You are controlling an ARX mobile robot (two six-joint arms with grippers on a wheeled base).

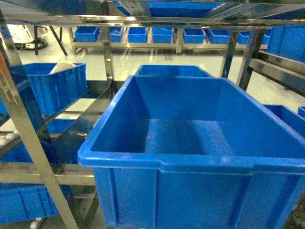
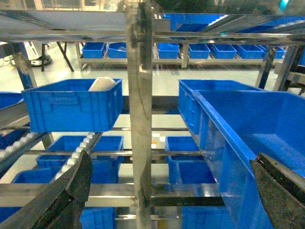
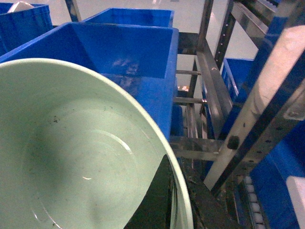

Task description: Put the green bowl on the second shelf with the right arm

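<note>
The pale green bowl (image 3: 76,152) fills the lower left of the right wrist view. My right gripper (image 3: 178,193) is shut on its rim, with one dark finger (image 3: 157,195) inside the bowl and the other outside. A slanted steel beam with screws (image 3: 267,119) and white rollers (image 3: 252,210) stands just right of the bowl; it looks like part of the second shelf. My left gripper (image 2: 172,160) is open and holds nothing, and it faces a steel upright post (image 2: 140,119). Neither gripper nor the bowl shows in the head view.
A large empty blue bin (image 1: 190,157) stands close in front, with another (image 1: 171,70) behind it. A smaller blue crate (image 1: 55,86) holding a white rounded object sits at the left. Steel rack posts (image 1: 28,143) and beams frame the scene. More blue bins line the far racks.
</note>
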